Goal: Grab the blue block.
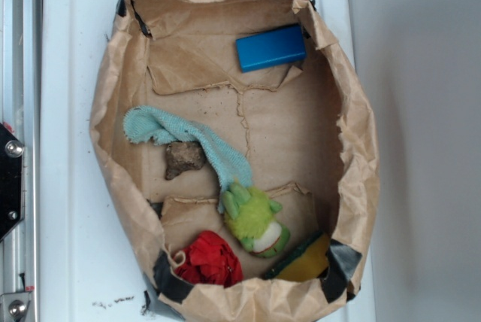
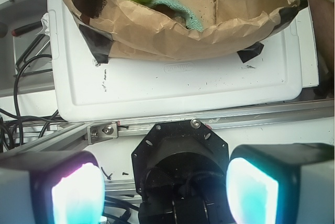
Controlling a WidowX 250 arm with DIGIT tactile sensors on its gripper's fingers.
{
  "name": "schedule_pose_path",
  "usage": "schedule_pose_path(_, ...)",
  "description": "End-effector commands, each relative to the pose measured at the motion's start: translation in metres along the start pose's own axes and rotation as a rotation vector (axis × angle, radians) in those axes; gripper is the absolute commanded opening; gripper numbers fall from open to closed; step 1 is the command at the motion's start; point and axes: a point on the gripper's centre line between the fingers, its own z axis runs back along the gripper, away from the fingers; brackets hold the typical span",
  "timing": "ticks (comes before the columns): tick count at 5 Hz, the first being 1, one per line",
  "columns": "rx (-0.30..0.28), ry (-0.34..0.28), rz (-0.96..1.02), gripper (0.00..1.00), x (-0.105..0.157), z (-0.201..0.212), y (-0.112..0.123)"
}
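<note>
The blue block [image 1: 270,47] lies flat inside the brown paper bag [image 1: 361,156], well apart from the green plush toy [image 1: 255,220]; the claw [image 2: 165,192] gapes wide, empty, outside the bag

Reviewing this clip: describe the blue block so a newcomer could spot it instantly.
Look inside the brown paper-lined basin on the white tray. In the exterior view, the blue block lies alone at the top, right of centre. It is the only hard, glossy rectangle; the teal cloth is paler and soft.
</note>
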Motion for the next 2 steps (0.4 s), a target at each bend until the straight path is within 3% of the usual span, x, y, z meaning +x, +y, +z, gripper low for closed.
schedule_pose_path(1, 0.0, 0.0, 0.0, 1.0, 0.0, 0.0, 0.0)
schedule_pose_path(2, 0.0, -0.091, 0.021, 1.0, 0.039, -0.006, 0.012)
